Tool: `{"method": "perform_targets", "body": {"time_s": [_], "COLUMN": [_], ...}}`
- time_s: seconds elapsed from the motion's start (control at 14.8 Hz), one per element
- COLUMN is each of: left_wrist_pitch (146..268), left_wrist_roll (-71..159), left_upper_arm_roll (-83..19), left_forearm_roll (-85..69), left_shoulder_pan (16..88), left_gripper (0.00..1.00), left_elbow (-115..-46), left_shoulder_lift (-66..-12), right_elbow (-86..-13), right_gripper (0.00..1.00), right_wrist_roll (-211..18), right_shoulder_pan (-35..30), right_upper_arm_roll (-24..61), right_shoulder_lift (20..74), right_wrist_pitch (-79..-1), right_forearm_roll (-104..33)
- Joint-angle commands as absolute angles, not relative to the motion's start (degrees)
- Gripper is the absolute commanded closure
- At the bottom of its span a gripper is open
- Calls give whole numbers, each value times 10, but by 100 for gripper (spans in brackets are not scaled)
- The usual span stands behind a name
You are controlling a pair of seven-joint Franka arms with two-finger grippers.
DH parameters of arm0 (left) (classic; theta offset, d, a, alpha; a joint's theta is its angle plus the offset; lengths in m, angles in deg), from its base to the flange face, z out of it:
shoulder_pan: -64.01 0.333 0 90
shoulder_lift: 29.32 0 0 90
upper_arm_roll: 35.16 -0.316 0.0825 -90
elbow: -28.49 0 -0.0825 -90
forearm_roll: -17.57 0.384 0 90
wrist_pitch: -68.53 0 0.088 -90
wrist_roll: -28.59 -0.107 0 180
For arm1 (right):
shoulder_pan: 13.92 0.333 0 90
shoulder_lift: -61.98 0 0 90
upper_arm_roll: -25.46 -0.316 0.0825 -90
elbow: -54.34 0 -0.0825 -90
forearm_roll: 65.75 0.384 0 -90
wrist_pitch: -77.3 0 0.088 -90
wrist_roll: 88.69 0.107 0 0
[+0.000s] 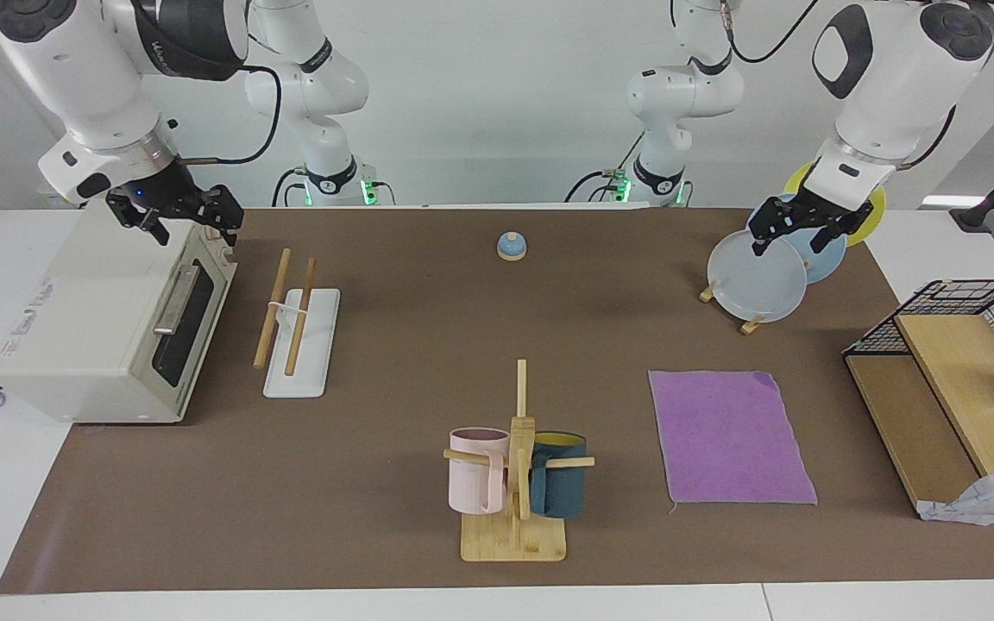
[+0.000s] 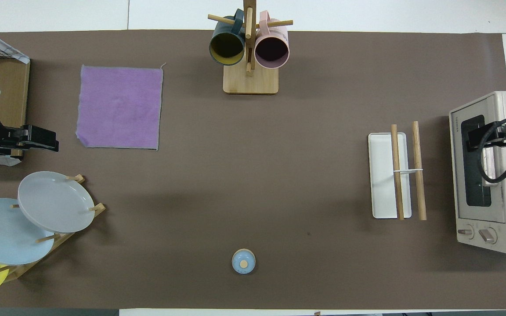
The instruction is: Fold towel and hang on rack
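Left end effector hangs in the air over the plate stand, fingers spread, nothing between them; the towel lies below it and toward the counter's outer edge, well apart, near the left arm's end. Right end effector hangs over the toaster oven, fingers likewise spread and empty; the rack sits just beside that oven, lower than the end effector and a little toward the counter's middle. Towel: thin, soft, slightly fuzzy cloth, purple face up, flat and unfolded, close to square, its slightly longer side running away from the robots, one corner with a loose thread. Rack: smooth white rectangular base plate, long axis running away from the robots, carrying two round pale wooden rods parallel to that axis, joined near mid-length by a thin white crosspiece; one rod lies over the plate, the other just past its edge nearest the oven. Counter is covered with a matte brown mat. Towel and rack are well apart, bare mat between them.
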State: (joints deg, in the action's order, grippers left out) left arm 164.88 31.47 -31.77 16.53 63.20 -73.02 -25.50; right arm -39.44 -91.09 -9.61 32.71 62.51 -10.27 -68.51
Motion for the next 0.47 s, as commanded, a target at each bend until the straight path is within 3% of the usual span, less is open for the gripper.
{"method": "perform_targets", "body": {"time_s": [0.0,0.14,0.41], "left_wrist_pitch": [1715,1776,1888], "left_wrist_roll": [316,317,366], "left_upper_arm_roll": [-316,-316,-316], "left_forearm_roll": [163,163,163], "left_shoulder_pan": [644,650,670], "left_gripper": [0,0,0], "left_elbow": [-792,-828,-838], "left_shoulder_lift": [-239,-248,-348], "right_elbow": [-404,-404,-404], "right_gripper": [0,0,0], "right_wrist_roll": [-922,-922,-922], "right_shoulder_pan": [-101,-101,-101], "right_upper_arm_roll": [324,324,324], "right_shoulder_lift": [636,636,636], "right_wrist_pitch": [-103,-103,-103], "right_forearm_roll": [-687,-687,-687]}}
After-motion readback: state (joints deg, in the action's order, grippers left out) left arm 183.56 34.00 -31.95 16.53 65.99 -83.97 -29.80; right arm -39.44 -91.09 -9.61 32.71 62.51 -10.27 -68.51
